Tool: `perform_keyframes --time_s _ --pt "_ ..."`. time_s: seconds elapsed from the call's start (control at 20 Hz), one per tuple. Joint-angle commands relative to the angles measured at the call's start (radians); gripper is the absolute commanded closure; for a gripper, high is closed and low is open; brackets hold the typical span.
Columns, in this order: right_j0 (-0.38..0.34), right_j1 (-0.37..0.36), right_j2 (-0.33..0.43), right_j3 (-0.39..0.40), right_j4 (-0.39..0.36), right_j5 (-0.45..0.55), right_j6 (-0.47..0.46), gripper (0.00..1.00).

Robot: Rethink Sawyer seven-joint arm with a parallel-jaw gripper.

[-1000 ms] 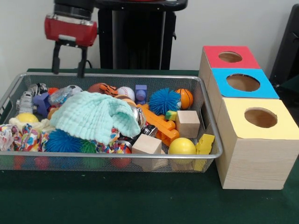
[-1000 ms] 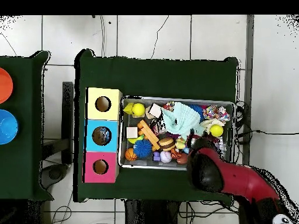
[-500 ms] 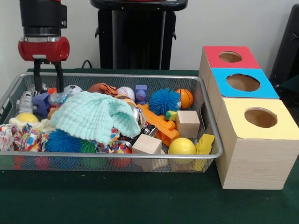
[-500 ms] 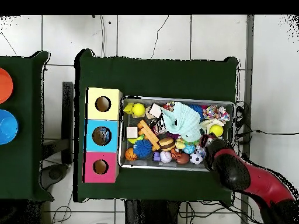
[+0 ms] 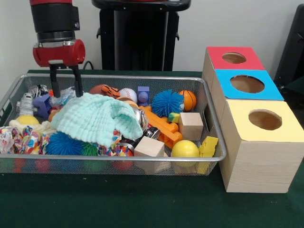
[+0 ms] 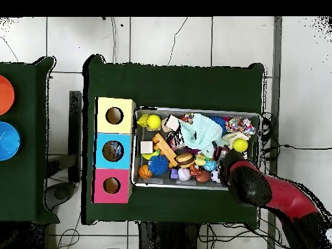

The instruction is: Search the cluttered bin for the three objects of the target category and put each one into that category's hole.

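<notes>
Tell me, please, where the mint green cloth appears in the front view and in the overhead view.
Front view: the mint green cloth lies on the clutter in the left half of the wire bin.
Overhead view: it sits right of the bin's middle, by the upper rim.
Shared landmark: the long orange block beside it.

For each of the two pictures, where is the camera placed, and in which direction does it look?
Front view: sits across the table, raised, looking obliquely down at the wire bin and three holed boxes; shows the red arm's pincer, open, above the bin's far left.
Overhead view: sits above, looking straight down; shows the arm entering from the lower right.
Both share the bin, the mint cloth and the boxes.
</notes>
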Motion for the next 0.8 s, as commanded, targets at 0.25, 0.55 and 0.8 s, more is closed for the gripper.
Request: perform_keyframes --time_s 0.25,0.55,0.8 --pt "0.02 -0.032 0.111 0.005 -0.031 0.182 -0.08 0.0" --pt "0.018 -0.029 0.103 -0.019 -0.058 0.2 -0.096 0.0" --pt "0.061 -0.052 0.053 -0.065 -0.092 0.25 -0.117 0.0"
